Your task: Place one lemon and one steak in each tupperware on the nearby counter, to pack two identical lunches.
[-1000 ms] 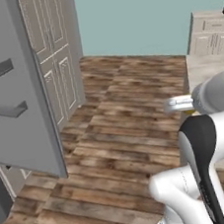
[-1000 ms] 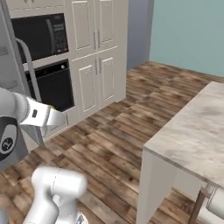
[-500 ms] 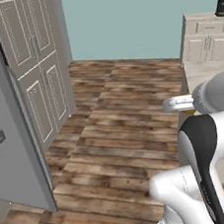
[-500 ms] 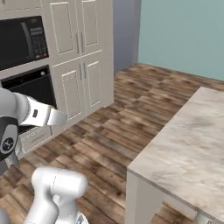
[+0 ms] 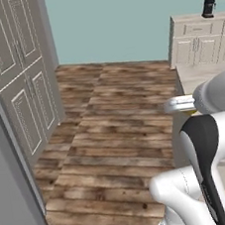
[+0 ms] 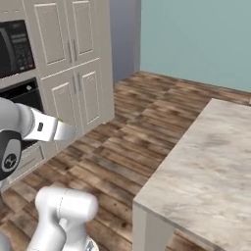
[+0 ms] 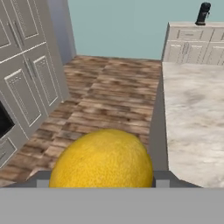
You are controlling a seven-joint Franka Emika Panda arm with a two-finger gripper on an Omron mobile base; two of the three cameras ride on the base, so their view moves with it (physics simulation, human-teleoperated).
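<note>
Lemon point(image 7: 102, 160) bright yellow, round, held; marble counter point(image 7: 192, 118) beside.

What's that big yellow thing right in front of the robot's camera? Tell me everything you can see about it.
It is a lemon: bright yellow, roundish, with a smooth, faintly dimpled skin. It sits very close to the camera on the hand, low in the hand view, its underside hidden. Dark finger parts show at both of its sides, so it appears to be gripped. Behind it lie the wooden floor and, to the right, the pale marble counter.
</note>
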